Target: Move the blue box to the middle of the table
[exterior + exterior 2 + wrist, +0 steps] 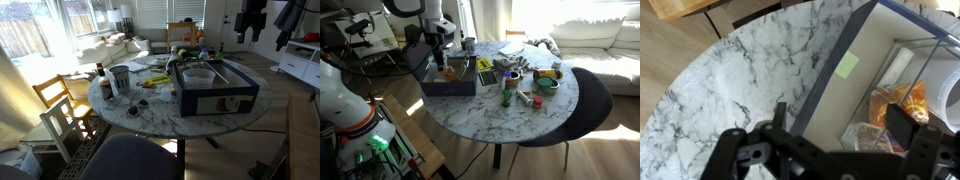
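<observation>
Round marble table (165, 117) carries blue box (222, 100) at edge, grey can (120, 78), bottle (101, 82)

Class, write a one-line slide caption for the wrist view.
Open pincer hovers above one wall of the blue box on the marble table.

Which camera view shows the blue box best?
An exterior view: the blue box shows whole, white label facing the camera. In an exterior view the arm hides part of the box; the wrist view catches one corner and its inside.
</observation>
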Robot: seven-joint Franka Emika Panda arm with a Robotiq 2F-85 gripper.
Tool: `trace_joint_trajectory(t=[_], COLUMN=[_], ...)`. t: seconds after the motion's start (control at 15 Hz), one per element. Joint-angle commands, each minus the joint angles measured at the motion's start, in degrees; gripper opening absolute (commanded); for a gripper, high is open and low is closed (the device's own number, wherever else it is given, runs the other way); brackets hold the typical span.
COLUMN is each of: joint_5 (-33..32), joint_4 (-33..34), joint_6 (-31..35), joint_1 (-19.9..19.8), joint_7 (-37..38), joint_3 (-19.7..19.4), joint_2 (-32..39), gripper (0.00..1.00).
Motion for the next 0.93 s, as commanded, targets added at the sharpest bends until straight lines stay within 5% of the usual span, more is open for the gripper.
trace_joint_trajectory(t=[0.0, 0.87], joint_5=[1.22, 13.36], joint_4=[-0.64, -3.02], joint_6=[4.18, 27.87], joint_1=[0.01, 0.67], joint_7=[-0.37, -1.51], joint_3=[0.76, -0.53], joint_2=[3.68, 21.30], gripper=[1.00, 1.00])
